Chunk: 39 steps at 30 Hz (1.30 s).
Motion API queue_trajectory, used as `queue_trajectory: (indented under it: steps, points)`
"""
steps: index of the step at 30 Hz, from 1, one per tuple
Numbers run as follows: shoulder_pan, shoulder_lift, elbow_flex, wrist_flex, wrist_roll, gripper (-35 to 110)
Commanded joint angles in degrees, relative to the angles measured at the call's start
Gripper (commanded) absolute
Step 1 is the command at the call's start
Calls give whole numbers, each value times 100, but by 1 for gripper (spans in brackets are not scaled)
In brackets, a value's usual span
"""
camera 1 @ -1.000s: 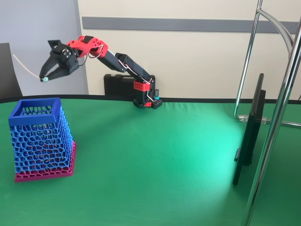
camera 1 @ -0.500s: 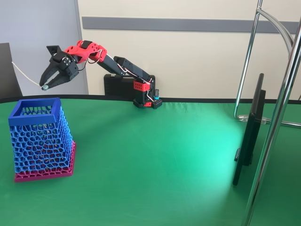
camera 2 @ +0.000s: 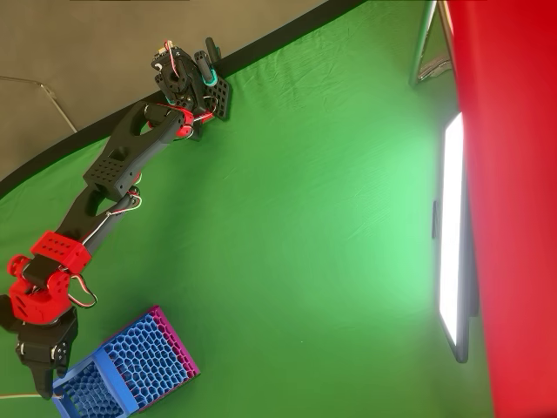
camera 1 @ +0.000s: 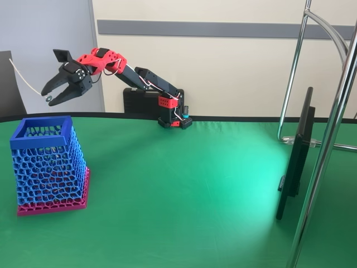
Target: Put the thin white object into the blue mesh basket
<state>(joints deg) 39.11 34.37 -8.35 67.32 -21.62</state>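
From my station, the gripper (camera 1: 49,96) hangs high above the blue mesh basket (camera 1: 49,165), its jaws spread apart. The thin white object (camera 1: 23,77) sits at the jaw tips, knob end low between them; I cannot tell whether anything grips it. Its long axis rises up and to the left in the fixed view, away from the basket mouth. In the overhead view the gripper (camera 2: 45,380) lies over the basket's (camera 2: 130,363) left rim rather than its centre. I judge the strip could fall outside that rim. The green counter (camera 1: 184,190) around the basket is open.
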Motion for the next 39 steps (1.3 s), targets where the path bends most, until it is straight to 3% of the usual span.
queue_trajectory:
  steps: [1,7,11,14,18,19,24,39]
  points:
    - [35,105,-70,-88,-527,29]
    - [44,185,-167,-105,-1327,45]
    - [70,211,-325,-97,-1564,45]
    - [105,193,-492,-97,-1863,33]
    - [141,149,-650,-202,-2162,6]
    - [149,149,-650,-229,-2206,6]
    - [202,149,-642,-281,-2241,30]
    - [255,-35,-809,-272,-2725,29]
